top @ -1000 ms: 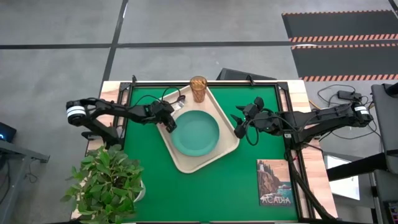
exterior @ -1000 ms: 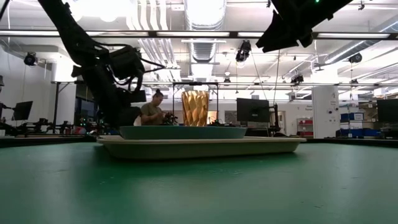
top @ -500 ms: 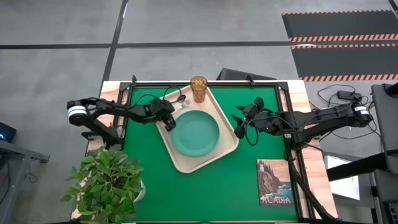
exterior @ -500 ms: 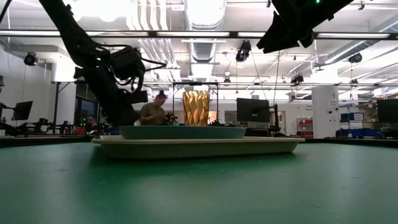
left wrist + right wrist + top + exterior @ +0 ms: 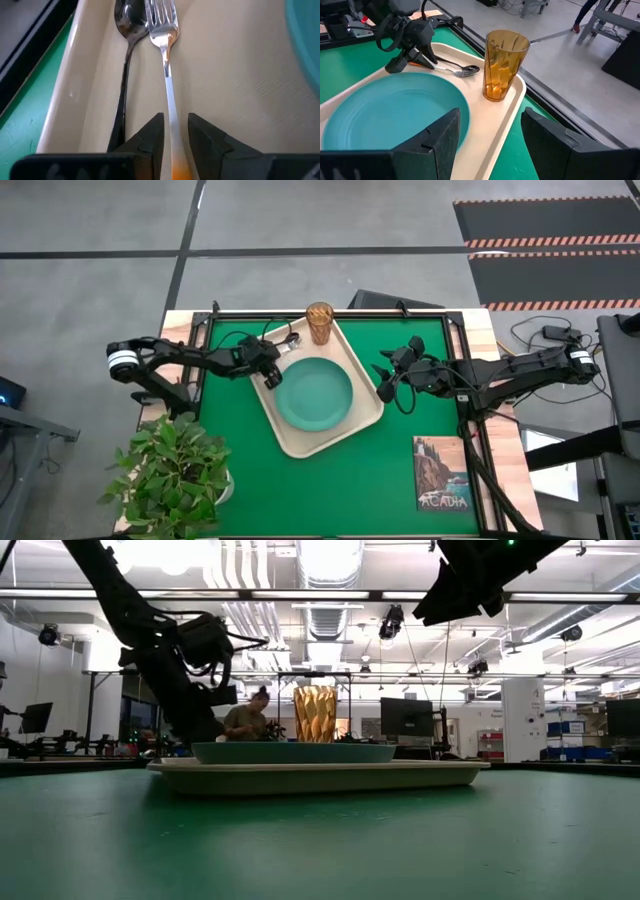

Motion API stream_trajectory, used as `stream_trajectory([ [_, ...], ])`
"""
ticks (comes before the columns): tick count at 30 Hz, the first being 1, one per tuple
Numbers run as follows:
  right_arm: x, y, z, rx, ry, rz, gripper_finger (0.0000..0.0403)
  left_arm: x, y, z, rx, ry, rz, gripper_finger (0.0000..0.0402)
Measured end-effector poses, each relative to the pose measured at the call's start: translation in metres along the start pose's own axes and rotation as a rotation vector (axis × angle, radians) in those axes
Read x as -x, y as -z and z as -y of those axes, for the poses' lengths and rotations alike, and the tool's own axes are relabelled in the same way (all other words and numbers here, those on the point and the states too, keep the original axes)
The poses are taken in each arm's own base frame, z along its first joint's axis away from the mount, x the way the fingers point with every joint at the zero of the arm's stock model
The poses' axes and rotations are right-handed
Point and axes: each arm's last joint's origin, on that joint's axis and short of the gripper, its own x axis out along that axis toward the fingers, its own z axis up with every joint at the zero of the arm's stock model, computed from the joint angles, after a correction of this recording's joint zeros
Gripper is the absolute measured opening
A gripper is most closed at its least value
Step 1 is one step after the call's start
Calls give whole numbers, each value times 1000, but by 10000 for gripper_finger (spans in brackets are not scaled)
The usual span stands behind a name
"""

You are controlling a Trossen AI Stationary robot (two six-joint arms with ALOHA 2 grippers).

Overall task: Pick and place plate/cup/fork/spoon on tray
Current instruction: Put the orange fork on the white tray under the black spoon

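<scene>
The cream tray (image 5: 300, 435) lies slantwise on the green mat. On it are the teal plate (image 5: 314, 393), the amber cup (image 5: 319, 323) upright at its far corner, and the fork (image 5: 168, 75) and spoon (image 5: 127, 30) flat side by side along its left rim. My left gripper (image 5: 175, 135) is low over the tray's left edge (image 5: 268, 370) and narrowly open. Its fingers stand on either side of the fork's handle, with a gap showing. My right gripper (image 5: 384, 380) is open and empty, raised above the mat right of the tray.
An "Acadia" picture book (image 5: 442, 473) lies at the mat's near right. A potted plant (image 5: 175, 475) stands at the near left corner. Bare green mat lies in front of the tray. A person (image 5: 245, 720) sits in the room beyond the table.
My left gripper has barely moved, staying over the fork and spoon on the tray.
</scene>
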Motion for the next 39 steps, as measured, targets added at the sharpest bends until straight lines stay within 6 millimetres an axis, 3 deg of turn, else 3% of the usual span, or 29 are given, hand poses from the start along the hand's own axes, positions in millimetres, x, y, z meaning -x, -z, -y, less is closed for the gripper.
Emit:
stream_trajectory([
  [7,0,0,0,0,0,0,199,6,-4,-2,-63,2,32,74],
  [16,0,2,0,13,-1,-8,199,25,-19,-13,46,2,183,72],
  [22,-1,9,-1,27,-3,-22,199,7,-18,-25,96,-50,188,65],
  [29,-1,9,-2,46,-8,-20,199,-15,-14,-21,98,-41,153,6],
  [39,-1,9,-2,51,-6,-20,199,-26,-10,-16,69,40,123,7],
])
